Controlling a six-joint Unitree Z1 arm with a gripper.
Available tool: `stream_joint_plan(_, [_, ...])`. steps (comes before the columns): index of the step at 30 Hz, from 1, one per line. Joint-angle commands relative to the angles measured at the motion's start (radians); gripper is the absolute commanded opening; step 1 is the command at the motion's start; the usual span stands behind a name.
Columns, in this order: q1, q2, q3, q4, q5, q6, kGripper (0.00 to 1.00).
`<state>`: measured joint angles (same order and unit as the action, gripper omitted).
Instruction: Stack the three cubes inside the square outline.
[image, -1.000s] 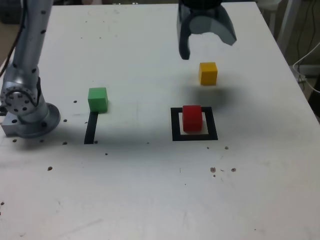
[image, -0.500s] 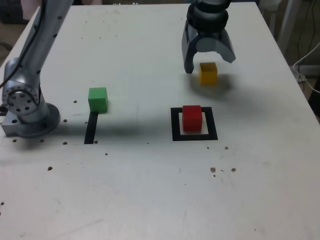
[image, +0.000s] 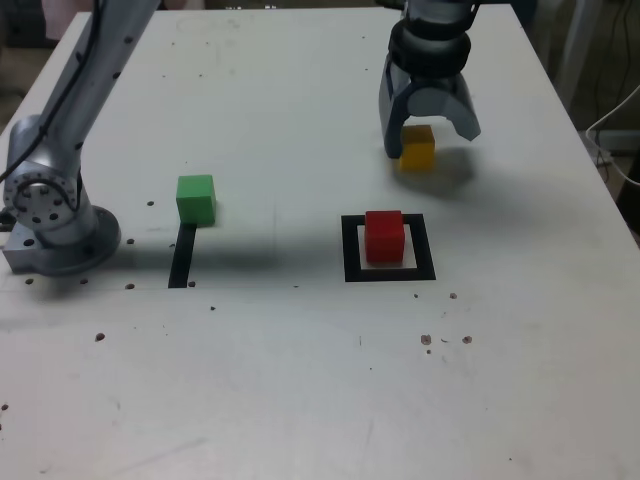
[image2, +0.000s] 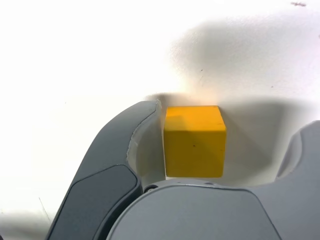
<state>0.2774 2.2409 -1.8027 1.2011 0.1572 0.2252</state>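
The yellow cube (image: 418, 150) rests on the white table at the back right of the exterior view. My gripper (image: 430, 142) is lowered around it, jaws open on either side. In the wrist view the yellow cube (image2: 194, 142) sits between the dark fingers (image2: 115, 165); one finger is close against its side, and a gap shows on the other side. The red cube (image: 384, 235) stands inside the square outline (image: 350, 250). The green cube (image: 196, 198) sits alone toward the exterior view's left.
A short black strip (image: 181, 257) lies just in front of the green cube. The arm's metal base (image: 50, 220) stands at the table's left edge in the exterior view. Small dark specks dot the tabletop (image: 300, 380).
The gripper has come down from above the table and now straddles the yellow cube, its jaws narrowing a little. None of the cubes has moved.
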Motion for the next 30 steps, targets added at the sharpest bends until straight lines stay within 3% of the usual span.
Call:
stream_joint_plan(1, [-0.001, 0.002, 0.007, 0.003, -0.002, -0.004, 0.78])
stream_joint_plan(20, [0.003, -0.021, 0.049, -0.008, -0.007, -0.031, 0.44])
stream_joint_plan(30, [0.002, -0.019, 0.046, -0.030, -0.024, -0.023, 0.31])
